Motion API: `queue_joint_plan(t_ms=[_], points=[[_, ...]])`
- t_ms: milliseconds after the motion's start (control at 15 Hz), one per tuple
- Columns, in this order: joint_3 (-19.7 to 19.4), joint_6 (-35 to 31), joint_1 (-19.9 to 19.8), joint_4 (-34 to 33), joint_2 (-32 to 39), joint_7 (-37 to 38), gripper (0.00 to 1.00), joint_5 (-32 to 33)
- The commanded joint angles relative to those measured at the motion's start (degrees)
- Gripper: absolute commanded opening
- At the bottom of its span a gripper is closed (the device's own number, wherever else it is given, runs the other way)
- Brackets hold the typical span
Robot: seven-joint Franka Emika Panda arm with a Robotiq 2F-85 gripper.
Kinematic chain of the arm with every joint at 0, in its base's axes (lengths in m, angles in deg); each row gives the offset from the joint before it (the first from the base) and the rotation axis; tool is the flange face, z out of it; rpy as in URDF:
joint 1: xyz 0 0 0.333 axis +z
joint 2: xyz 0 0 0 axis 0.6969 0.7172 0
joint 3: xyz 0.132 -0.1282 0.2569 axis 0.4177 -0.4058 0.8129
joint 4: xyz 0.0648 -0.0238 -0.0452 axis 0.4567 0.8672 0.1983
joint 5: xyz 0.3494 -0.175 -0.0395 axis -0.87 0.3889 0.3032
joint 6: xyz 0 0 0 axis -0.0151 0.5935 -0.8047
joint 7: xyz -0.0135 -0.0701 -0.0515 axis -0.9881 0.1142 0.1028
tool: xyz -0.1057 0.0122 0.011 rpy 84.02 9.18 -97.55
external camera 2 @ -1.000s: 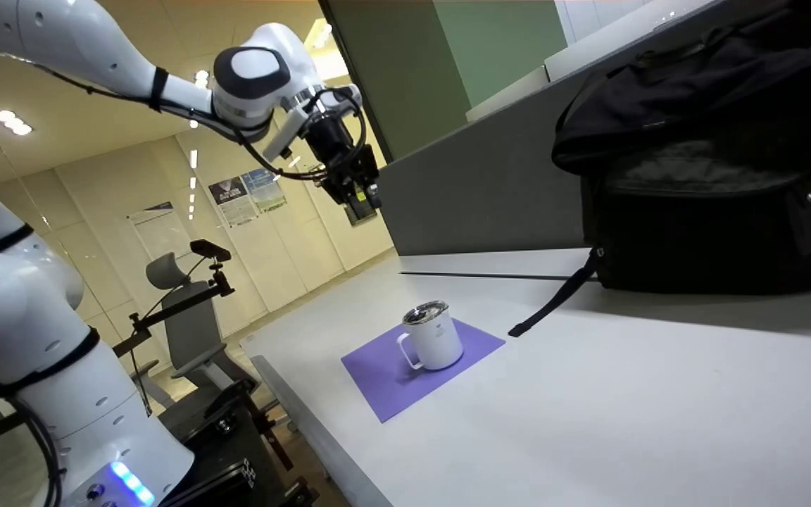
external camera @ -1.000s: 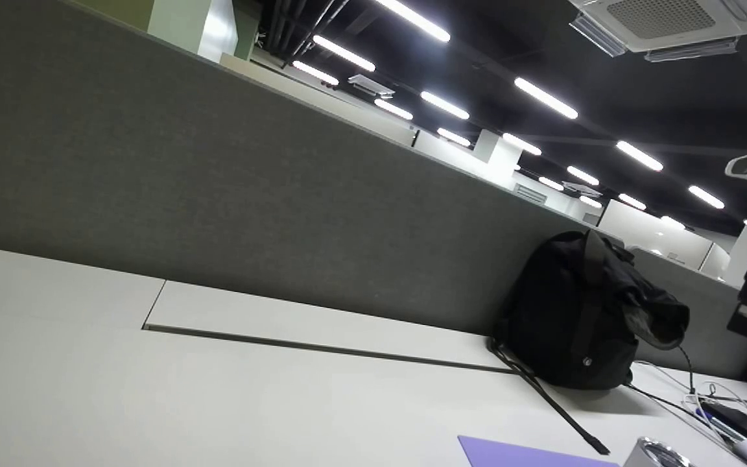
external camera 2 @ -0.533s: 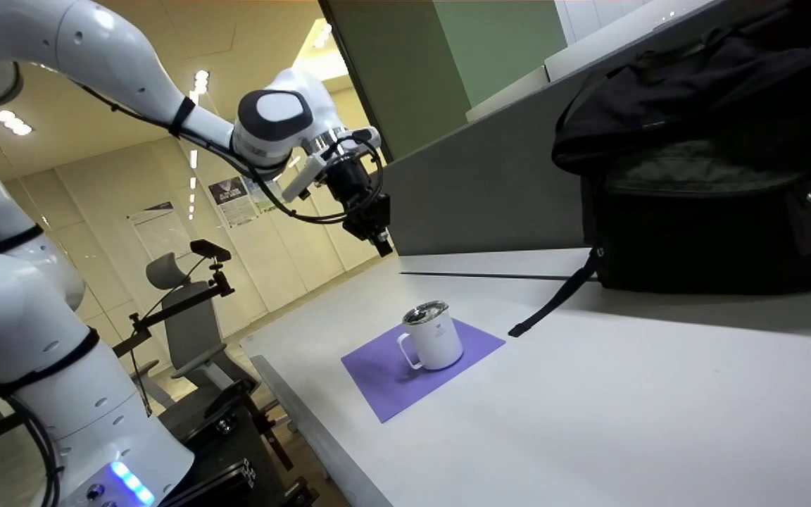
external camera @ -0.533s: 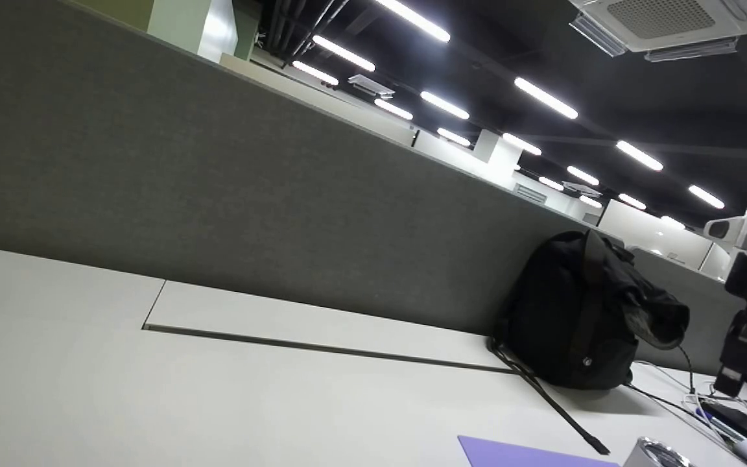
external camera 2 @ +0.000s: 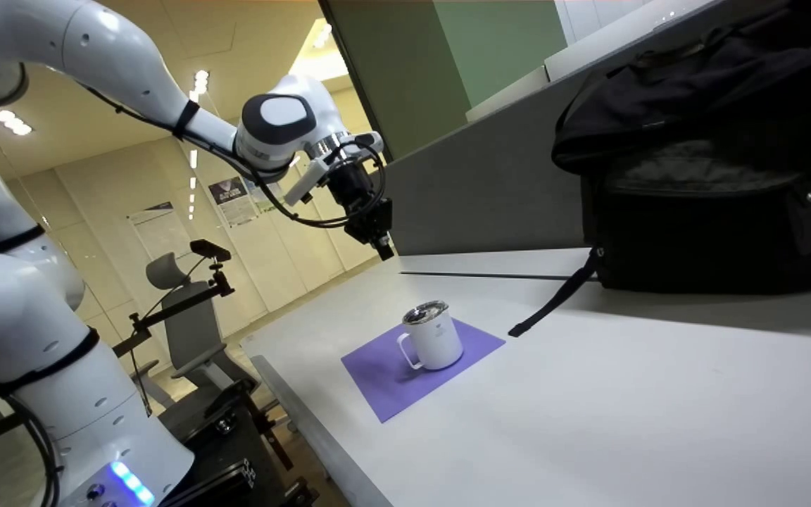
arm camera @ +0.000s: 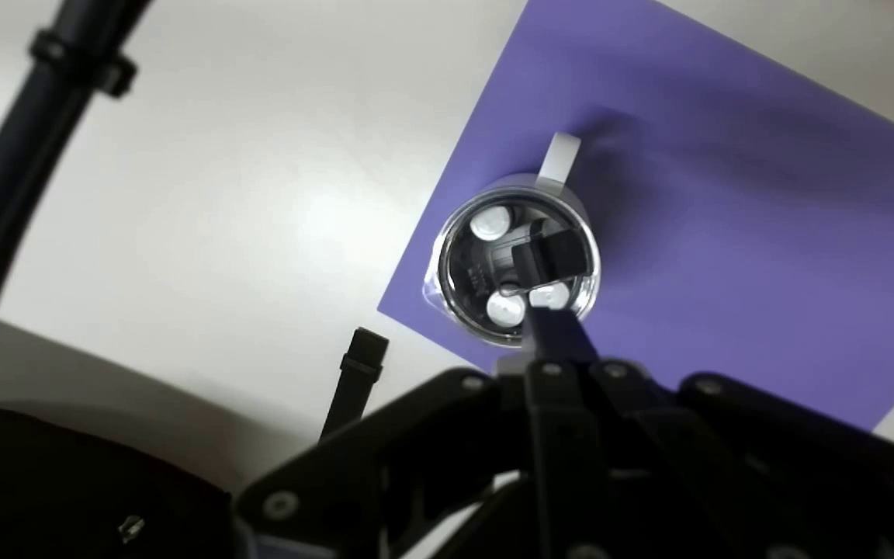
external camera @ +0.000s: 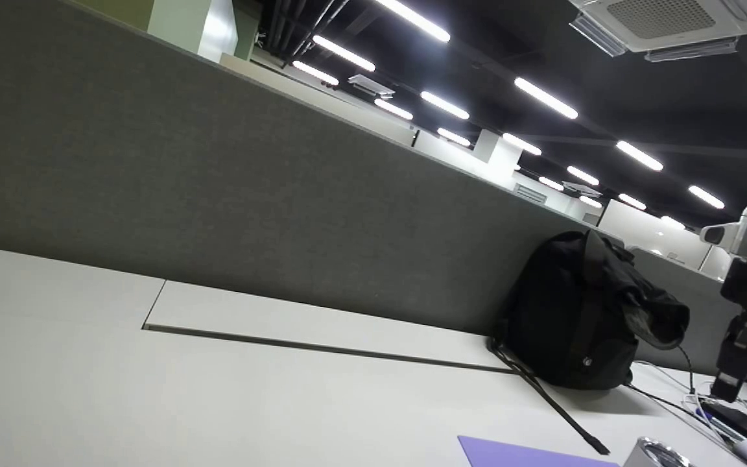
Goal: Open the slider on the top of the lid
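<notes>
"Pincer point(external camera 2: 383, 250) has come down a good way this last second, nearer the mug point(external camera 2: 437, 343). It's hardly budged in the latter half, mind."

"Lining up, then, I'd guess. Has it reached?"

"No. In an exterior view it hangs higher than the mug, well apart from it. The wrist view lays it across the edge of the lid point(arm camera: 482, 262), but that's only the line of sight."

"And where's the bit that wants sliding?"

"On top of the lid: that dark slider point(arm camera: 549, 258), running from near the middle out to the rim. Which end of its travel it's at, I can't tell through all that shine."

"The mug's not shifted?"

"Not a bit. Upright on its purple sheet point(external camera 2: 391, 387), on the worktop point(external camera 2: 624, 394)."

"Is the pincer spread?"

"Pressed together, holding nothing. To my mind that suits a push better than a pinch."

"So the real work hasn't begun."

"I'd say we're at the approach. It wants to come lower, set its end against the side of the slider and nudge along the lid. Lean too hard sideways, and the mug could skid or tip."
</notes>
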Motion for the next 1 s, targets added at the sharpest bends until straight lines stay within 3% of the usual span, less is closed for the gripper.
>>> queue_joint_plan(t_ms=[0,333,667,933], points=[[-0.2,0.1,0.3,-0.1,0.0,0.0,0.01,0.0],[-0.5,-3.6,0.0,0.8,2.7,0.0,0.0,-0.2],[-1.5,-14.3,-1.1,2.4,7.7,-0.9,0.0,-1.9],[-1.6,-17.3,-1.7,2.5,11.4,-2.3,0.0,-3.5]])
